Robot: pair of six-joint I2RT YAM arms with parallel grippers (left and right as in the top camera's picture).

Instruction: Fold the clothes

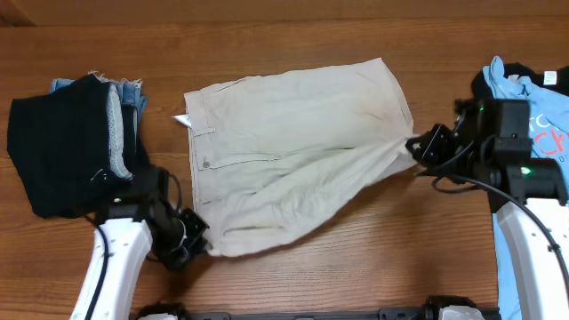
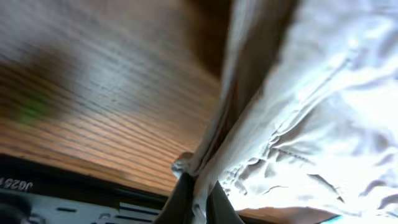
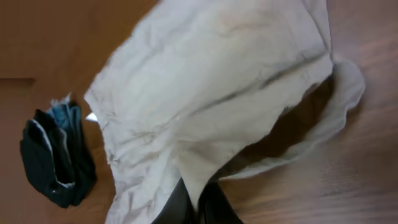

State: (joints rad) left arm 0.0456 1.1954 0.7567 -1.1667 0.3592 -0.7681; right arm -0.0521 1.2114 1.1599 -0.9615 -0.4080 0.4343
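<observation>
The pale beige khaki shorts (image 1: 284,151) lie spread across the middle of the wooden table, waistband to the left with a small white label at its edge. My left gripper (image 1: 197,238) is shut on the near left corner of the shorts (image 2: 292,124), cloth pinched between its fingers (image 2: 199,208). My right gripper (image 1: 418,147) is shut on the right leg hem of the shorts (image 3: 205,93) and lifts it high; its fingers (image 3: 198,205) clamp the fabric.
A stack of black and denim garments (image 1: 71,142) sits at the far left, and also shows in the right wrist view (image 3: 56,158). A light blue garment over a black one (image 1: 529,89) lies at the right edge under my right arm.
</observation>
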